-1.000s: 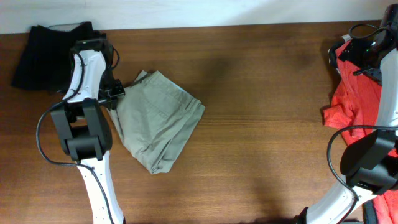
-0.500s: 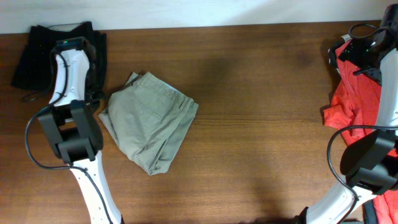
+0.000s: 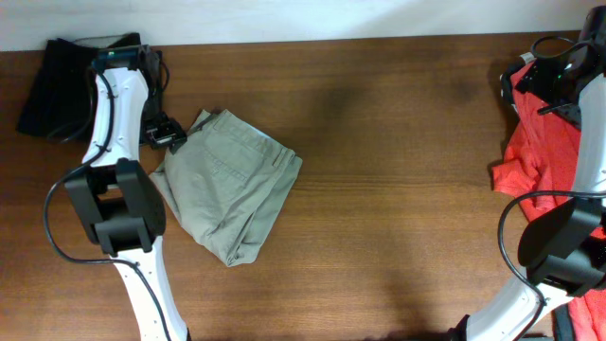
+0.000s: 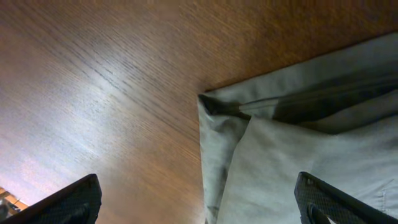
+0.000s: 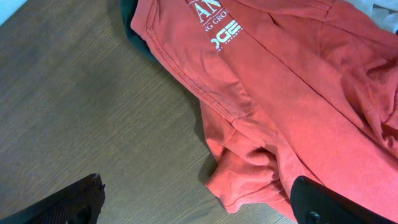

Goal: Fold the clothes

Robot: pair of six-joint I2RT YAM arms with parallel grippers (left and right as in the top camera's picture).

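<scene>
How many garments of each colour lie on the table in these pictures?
Khaki grey-green shorts: 1
Red T-shirt: 1
Black garment: 1
Total: 3

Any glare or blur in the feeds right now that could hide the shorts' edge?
Left wrist: a bright sheen on the table left of the khaki shorts, whose corner is sharp. Right wrist: the red T-shirt is evenly lit and crisp. Overhead: even light, only faint soft shadows on the wood.
</scene>
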